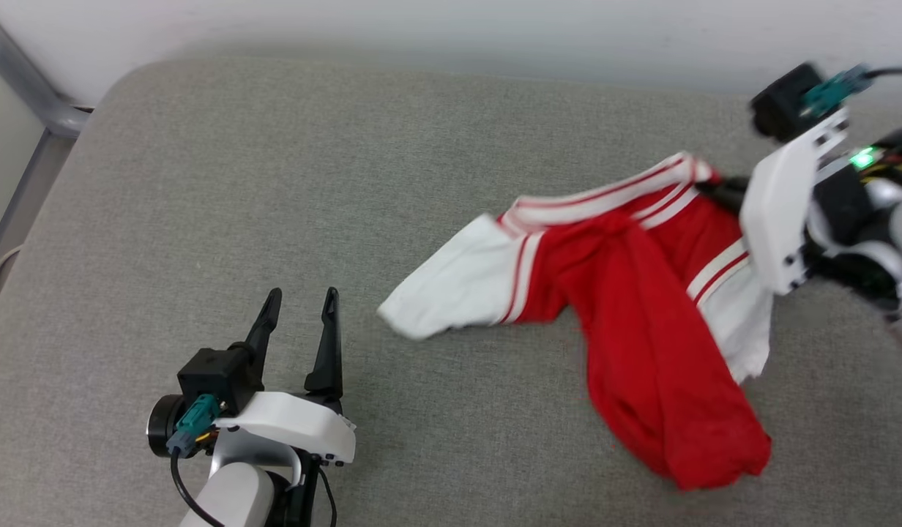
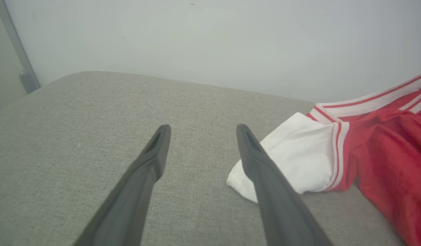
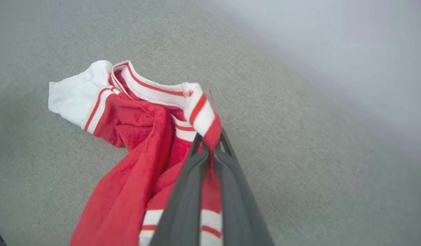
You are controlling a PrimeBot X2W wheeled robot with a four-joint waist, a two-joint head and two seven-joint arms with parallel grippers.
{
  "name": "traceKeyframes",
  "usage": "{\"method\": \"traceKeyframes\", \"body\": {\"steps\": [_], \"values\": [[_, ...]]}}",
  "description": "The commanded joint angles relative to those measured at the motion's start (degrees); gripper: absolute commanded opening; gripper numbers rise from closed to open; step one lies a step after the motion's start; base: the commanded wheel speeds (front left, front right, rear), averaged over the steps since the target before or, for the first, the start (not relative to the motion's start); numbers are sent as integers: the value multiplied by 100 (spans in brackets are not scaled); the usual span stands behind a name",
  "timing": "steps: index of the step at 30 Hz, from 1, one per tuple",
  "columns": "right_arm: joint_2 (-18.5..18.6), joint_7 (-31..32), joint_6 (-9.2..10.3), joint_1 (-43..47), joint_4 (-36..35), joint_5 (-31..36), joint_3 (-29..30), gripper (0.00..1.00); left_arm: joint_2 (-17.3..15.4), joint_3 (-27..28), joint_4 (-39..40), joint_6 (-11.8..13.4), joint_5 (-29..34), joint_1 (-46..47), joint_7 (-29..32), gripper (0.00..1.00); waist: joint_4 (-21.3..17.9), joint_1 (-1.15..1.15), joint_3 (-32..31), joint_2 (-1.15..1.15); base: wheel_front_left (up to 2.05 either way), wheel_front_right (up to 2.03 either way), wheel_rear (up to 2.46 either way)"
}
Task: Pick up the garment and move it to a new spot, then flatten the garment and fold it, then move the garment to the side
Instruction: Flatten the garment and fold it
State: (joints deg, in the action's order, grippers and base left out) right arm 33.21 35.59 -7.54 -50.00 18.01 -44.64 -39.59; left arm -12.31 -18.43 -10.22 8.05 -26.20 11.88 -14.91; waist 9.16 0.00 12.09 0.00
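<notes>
Surface: a wide grey cushion [image 1: 275, 183], coarse woven upholstery with a fine fleck, flat on top, its far left corner rounded. Behind it is a smooth, matte, pale wall [image 1: 422, 22]. A grey metal post [image 1: 26, 80] slants down at the far left edge.

The garment [image 1: 641, 329] is a T-shirt in bright red soft fabric with a slightly fuzzy nap. It is bunched rather than spread, on the right half of the cushion. The red body is gathered into a thick rumpled fold that trails toward the near right. One white short sleeve [image 1: 451, 285] lies flat and smooth on the cushion, pointing left, with thin red-and-white stripes at its seam. A second white sleeve [image 1: 744, 322] hangs crumpled on the right side. The neckline band [image 1: 605, 194] is white ribbed knit with red stripes, pulled out long and taut toward the right. In the left wrist view it stands raised against the wall.

The right gripper [image 3: 210, 143] has its two dark fingers pressed together on the neckline band, with a striped loop of fabric bulging just past the tips. The rest of the shirt drapes away from it to the left.

The left gripper [image 1: 302, 294] has its fingers spread wide and holds nothing. It sits over bare cushion at the near left, with the flat sleeve's edge near its right finger but not touching it.
</notes>
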Motion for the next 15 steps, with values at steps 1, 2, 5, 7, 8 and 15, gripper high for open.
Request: {"method": "traceKeyframes", "body": {"steps": [1, 2, 5, 7, 8, 15], "values": [[121, 83, 10, -102, 52, 46, 211, 0, 2, -4, 29, -19, 44, -58, -40, 100, -36, 0, 26, 0, 0, 0, 0], [154, 119, 10, -88, 131, 79, 360, 0, 3, 6, 37, -35, 44, -66, -40, 100, -45, 0, 44, 0, 0, 0, 0], [223, 211, 9, 105, 522, 170, 822, 0, 21, 9, 40, -62, 65, -35, -41, 100, -59, 0, 126, 0, 0, 0, 0], [193, 121, 9, 299, 862, 249, 1119, 0, 38, 7, 7, -85, 76, 15, -38, 100, -54, 0, 183, 0, 0, 0, 0], [192, 1, 9, 361, 1025, 341, 1267, 0, 50, 4, -4, -94, 81, 43, -36, 100, -48, 0, 215, 0, 0, 0, 0], [-174, -731, 7, 777, 2039, 648, 2019, 0, 52, 28, -94, -134, 81, 149, -35, 100, -42, 0, 355, 0, 0, 0, 0]]}}
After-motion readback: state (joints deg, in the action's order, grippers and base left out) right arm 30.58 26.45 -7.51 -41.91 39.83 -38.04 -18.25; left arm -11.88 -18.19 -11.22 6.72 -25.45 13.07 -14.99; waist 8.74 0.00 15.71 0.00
